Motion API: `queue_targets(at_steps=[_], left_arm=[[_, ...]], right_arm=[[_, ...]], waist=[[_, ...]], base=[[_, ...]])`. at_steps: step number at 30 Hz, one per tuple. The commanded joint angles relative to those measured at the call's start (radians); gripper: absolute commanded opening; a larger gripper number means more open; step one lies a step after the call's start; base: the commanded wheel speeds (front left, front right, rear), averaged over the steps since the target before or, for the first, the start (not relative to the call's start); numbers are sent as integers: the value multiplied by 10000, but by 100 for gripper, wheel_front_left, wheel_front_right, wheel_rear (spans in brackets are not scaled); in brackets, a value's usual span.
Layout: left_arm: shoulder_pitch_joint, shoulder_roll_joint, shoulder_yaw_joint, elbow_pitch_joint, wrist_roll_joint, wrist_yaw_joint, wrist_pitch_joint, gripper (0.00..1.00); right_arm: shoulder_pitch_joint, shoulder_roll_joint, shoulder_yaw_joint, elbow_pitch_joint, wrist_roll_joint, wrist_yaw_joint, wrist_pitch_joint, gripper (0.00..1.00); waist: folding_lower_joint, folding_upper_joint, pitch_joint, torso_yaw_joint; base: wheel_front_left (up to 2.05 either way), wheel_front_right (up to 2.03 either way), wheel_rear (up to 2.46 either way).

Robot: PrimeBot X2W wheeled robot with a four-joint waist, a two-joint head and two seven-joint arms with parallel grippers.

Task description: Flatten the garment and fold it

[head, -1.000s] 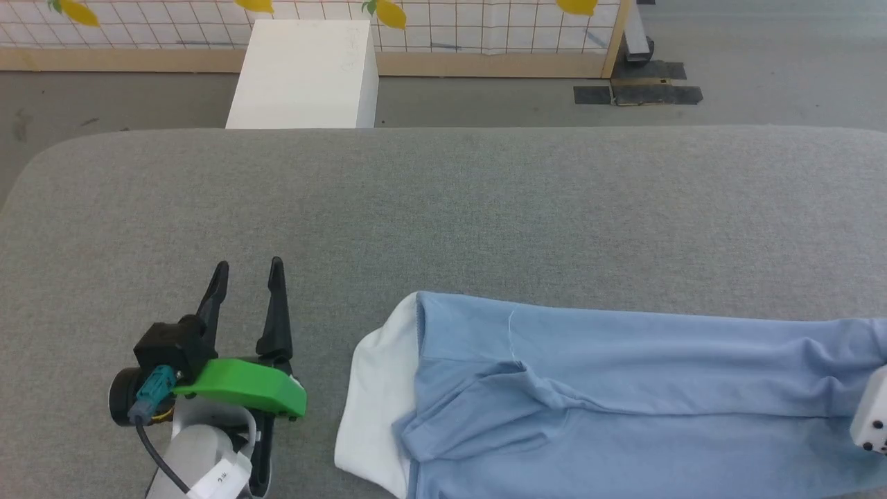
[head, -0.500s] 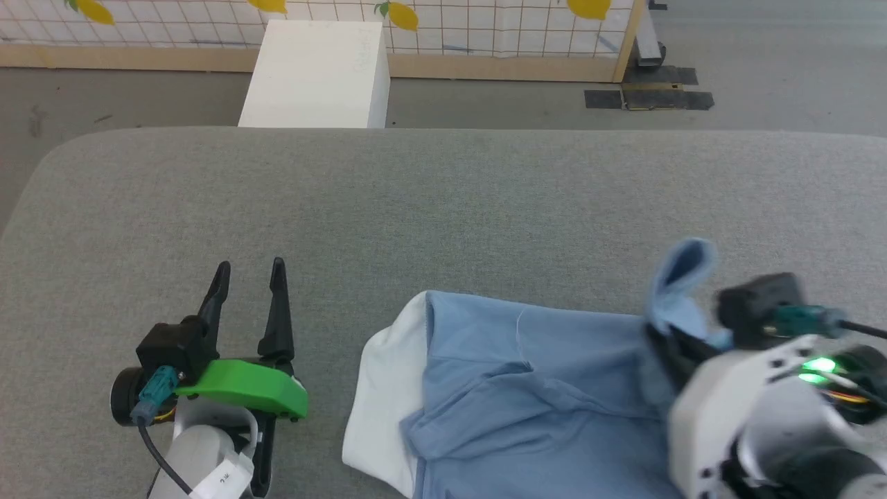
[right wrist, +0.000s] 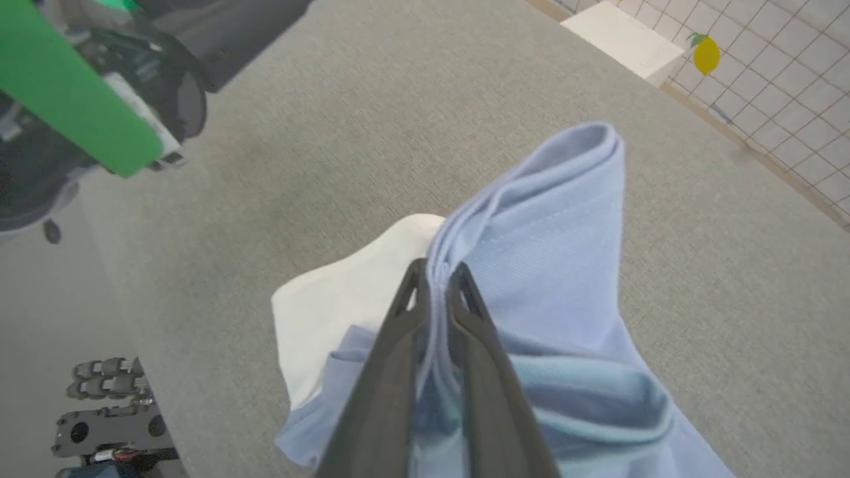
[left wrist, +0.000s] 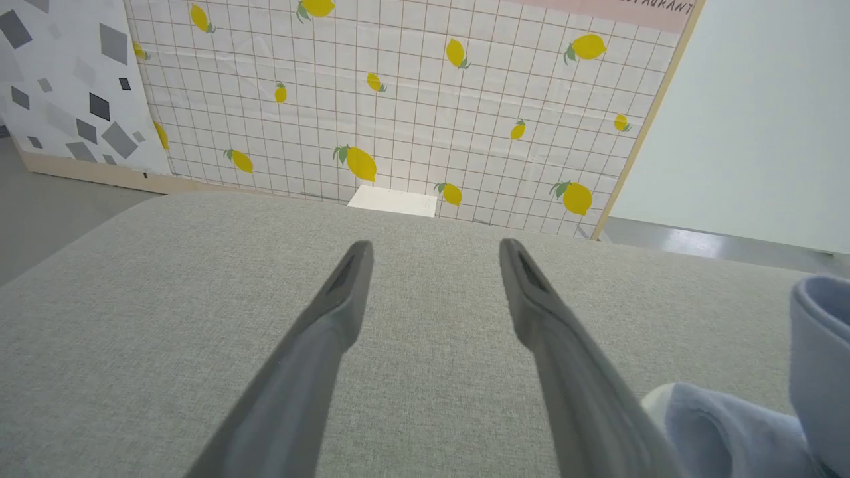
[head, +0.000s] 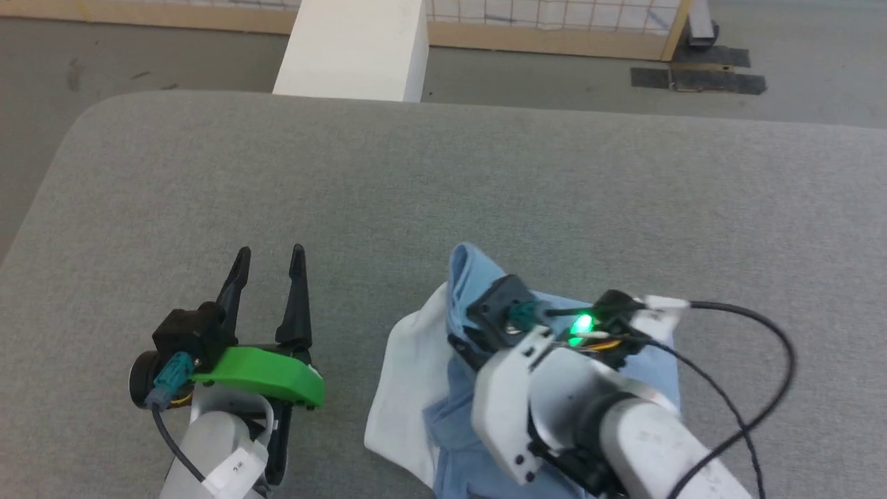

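The fold looks nearly done: the right gripper [right wrist: 438,265] pinches the shirt's [right wrist: 558,219] raised edge mid-frame, while the left gripper [head: 270,251] hangs spread wide.

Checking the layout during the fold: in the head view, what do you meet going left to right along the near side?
First the left pincer → white panel of the shirt → right arm.
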Motion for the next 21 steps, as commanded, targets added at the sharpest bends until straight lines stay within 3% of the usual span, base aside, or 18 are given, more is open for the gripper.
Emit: queue_targets(at_steps=[1,7,8,9,10,15,21], left_arm=[[-190,-59,6,21,110,-50,-36,100],[-274,-156,71,85,161,-102,-36,100],[-285,-174,84,100,170,-110,-36,100],[-291,-187,93,115,177,-117,-36,100],[-292,-199,108,129,182,-122,-36,100],[-167,-237,249,172,232,-145,-36,100],[30,-236,416,116,310,-177,-36,100]], right_arm=[[-261,50,134,457,107,-15,-233,0],[-839,82,706,2619,705,-15,-1094,0],[-902,83,786,2926,857,-15,-1191,23],[-958,84,868,3117,957,-15,-1284,77],[-967,84,925,3266,1119,-15,-1366,100],[-870,85,1027,3046,2042,-15,-2186,100],[-238,86,-161,1117,2515,-15,-4891,100]], waist=[[0,0,212,213],[0,0,386,371],[0,0,395,382],[0,0,394,386],[0,0,384,378],[0,0,175,156],[0,0,-179,-235]], base=[[0,0,0],[0,0,0],[0,0,0],[0,0,0],[0,0,0],[0,0,0],[0,0,0]])
